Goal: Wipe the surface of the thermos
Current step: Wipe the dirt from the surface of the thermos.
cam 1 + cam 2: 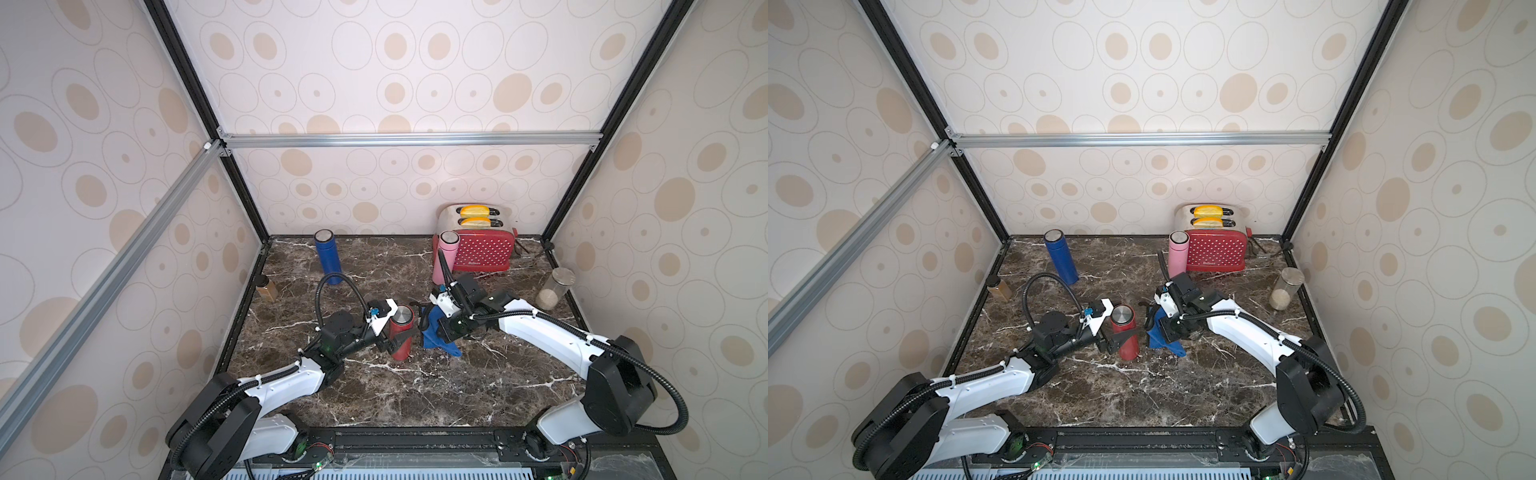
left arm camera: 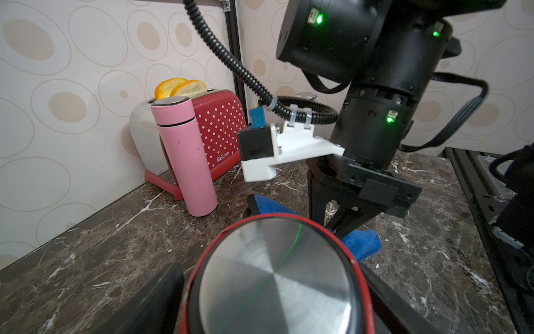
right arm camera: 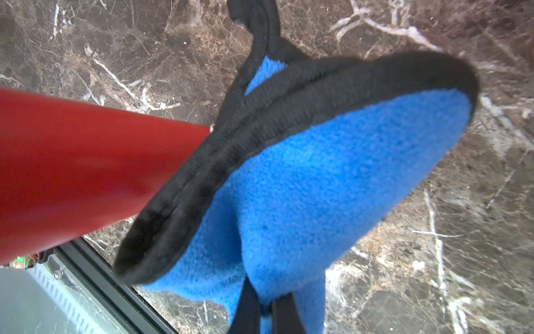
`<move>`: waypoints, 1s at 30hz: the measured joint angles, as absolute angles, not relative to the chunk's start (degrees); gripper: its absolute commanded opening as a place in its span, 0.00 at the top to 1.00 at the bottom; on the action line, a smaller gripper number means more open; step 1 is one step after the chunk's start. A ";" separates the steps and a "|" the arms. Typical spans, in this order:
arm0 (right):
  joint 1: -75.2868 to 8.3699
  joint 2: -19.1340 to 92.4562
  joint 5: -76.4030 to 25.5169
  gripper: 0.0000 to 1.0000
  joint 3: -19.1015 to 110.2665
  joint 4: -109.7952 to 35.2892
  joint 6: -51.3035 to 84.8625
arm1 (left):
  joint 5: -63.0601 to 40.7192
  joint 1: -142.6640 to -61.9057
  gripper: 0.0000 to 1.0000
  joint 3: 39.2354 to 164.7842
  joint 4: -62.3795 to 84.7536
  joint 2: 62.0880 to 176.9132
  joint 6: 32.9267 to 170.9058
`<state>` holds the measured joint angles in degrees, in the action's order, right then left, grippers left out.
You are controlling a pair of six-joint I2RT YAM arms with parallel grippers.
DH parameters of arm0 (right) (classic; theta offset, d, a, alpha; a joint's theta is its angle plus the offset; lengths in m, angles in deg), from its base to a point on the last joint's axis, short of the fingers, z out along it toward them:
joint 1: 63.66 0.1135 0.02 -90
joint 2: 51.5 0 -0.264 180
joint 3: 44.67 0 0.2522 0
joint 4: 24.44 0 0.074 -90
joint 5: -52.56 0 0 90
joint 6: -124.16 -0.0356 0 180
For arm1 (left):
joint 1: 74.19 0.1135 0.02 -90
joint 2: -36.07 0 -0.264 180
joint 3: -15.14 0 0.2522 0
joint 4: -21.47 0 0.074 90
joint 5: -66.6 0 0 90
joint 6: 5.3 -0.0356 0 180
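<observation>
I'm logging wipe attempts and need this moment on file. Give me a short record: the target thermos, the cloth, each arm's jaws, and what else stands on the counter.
target: red thermos, upright, middle of the counter
left gripper: jaws on either side of the red thermos; firm grip unclear
right gripper: jaws shut on the blue cloth
cloth position: hangs beside the red thermos; contact unclear
others: blue thermos; pink thermos in front of the red toaster; glass jar
</observation>
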<state>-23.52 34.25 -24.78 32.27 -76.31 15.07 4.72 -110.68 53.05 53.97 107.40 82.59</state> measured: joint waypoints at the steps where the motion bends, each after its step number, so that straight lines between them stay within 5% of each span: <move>1: -23.52 34.16 -24.99 1.00 32.27 -76.60 15.07 | 5.13 -110.68 0.12 53.07 53.86 107.47 82.57; 9: -23.50 32.09 -25.69 1.00 32.40 -77.95 14.96 | 6.73 -110.68 0.38 53.40 52.61 107.55 82.67; 13: -22.80 29.84 -25.91 1.00 33.89 -78.98 14.88 | 7.17 -110.68 0.71 53.57 52.63 107.73 82.63; 16: -20.79 28.42 -26.46 1.00 36.29 -79.74 14.90 | 7.15 -110.68 0.83 53.96 52.87 108.39 82.72; 23: -16.42 25.16 -27.27 1.00 41.21 -79.39 14.53 | 7.25 -110.70 1.00 55.43 53.27 110.40 83.05; 30: -14.27 27.13 -27.31 1.00 45.67 -79.02 14.00 | 7.36 -110.68 1.00 55.73 53.57 110.99 83.05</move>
<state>-14.27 27.13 -27.31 45.67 -79.02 14.00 7.36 -110.68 55.73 53.57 110.99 83.05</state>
